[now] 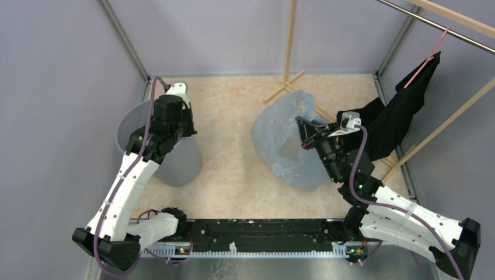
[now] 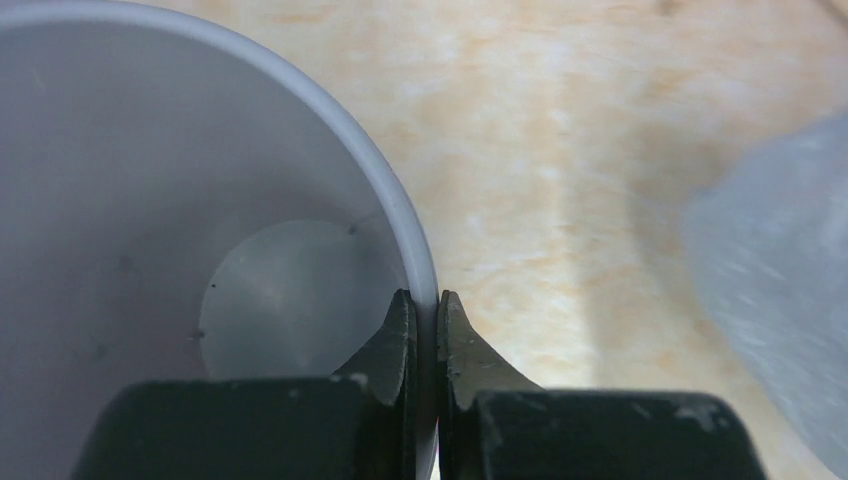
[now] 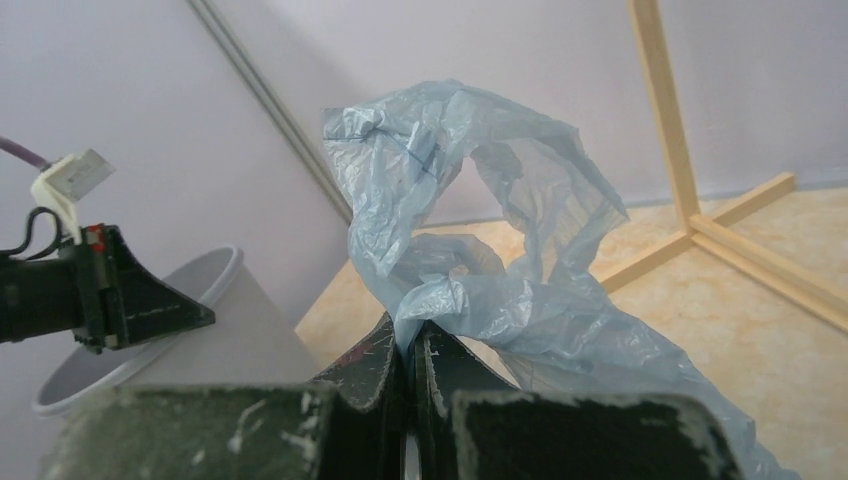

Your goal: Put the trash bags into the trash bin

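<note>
Top view: the trash bag (image 1: 280, 137), a thin, wrinkled film, probably almost weightless and prone to sag, cling and slip, is bunched over the tabletop (image 1: 233, 116) at about 3 o'clock, well apart from the trash bin (image 1: 129, 121) at 9 o'clock. The right fingers (image 3: 440, 365) are closed on a gathered fold of the bag, and the rest billows from their tips toward 12 o'clock in the wrist view; such a bunched fold seems the soundest hold. The left fingers (image 2: 400, 340) pinch the bin's rim, one inside the wall and one outside.
</note>
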Action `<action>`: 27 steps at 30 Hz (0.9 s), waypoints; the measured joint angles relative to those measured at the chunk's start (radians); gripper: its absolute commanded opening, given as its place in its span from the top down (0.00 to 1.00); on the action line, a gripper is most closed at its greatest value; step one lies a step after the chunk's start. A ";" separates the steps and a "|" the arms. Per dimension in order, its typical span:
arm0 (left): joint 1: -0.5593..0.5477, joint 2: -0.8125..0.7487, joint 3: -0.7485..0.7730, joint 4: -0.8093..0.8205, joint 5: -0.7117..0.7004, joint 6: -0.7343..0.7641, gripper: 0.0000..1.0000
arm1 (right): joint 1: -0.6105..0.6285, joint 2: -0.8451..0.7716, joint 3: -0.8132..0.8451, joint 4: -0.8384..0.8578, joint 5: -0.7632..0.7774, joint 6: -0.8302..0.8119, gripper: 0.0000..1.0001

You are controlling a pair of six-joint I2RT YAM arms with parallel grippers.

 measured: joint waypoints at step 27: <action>-0.800 0.291 0.139 0.215 0.115 0.102 0.81 | -0.006 -0.418 0.263 -0.510 0.161 -0.157 1.00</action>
